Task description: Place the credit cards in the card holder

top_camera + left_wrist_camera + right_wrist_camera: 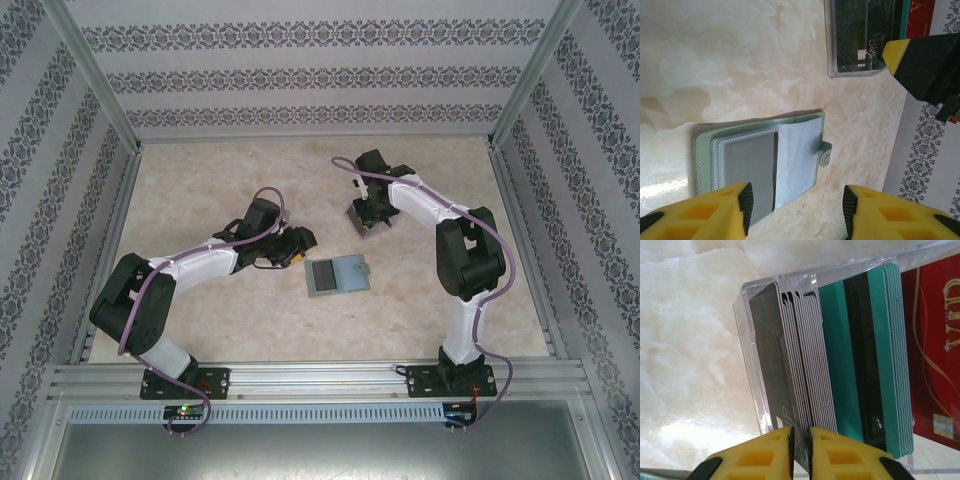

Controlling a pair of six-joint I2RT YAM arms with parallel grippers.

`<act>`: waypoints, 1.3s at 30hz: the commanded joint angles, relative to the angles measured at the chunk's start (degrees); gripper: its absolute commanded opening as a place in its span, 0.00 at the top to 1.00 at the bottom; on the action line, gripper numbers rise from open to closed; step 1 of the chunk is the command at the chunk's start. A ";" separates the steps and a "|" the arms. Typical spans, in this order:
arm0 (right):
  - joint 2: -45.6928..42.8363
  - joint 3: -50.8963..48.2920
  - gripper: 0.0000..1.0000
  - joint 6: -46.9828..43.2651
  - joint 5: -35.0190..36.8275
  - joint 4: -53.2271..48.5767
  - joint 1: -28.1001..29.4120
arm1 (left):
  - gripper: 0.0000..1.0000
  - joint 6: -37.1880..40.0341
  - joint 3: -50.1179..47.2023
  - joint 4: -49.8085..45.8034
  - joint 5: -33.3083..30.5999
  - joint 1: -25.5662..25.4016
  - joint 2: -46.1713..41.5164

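Note:
The card holder lies open in the middle of the table, grey-green, with a dark grey card in its left sleeve. My left gripper hovers just left of it, open, with nothing between its yellow fingers. Farther back, my right gripper is at the clear tray. In the right wrist view its jaws are still slightly open around the near edge of a dark grey credit card at the front of the grey stack. Teal cards and a red card stand behind.
The clear plastic tray holds the upright cards at the table's back centre. Metal frame rails and patterned walls enclose the marbled table. Bare tabletop lies around the card holder and to the left of the tray.

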 commanded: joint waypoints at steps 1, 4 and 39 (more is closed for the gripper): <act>-1.28 -0.97 0.83 0.57 -3.03 -0.64 1.71 | 0.47 0.02 -0.12 1.10 0.47 0.13 0.41; -1.52 -0.61 0.83 0.65 -3.12 -1.03 2.10 | 0.47 -0.15 -0.26 1.31 0.51 0.20 0.45; -4.10 1.74 1.00 3.59 3.76 -1.47 5.95 | 0.47 -0.24 -0.36 1.75 0.65 0.16 0.87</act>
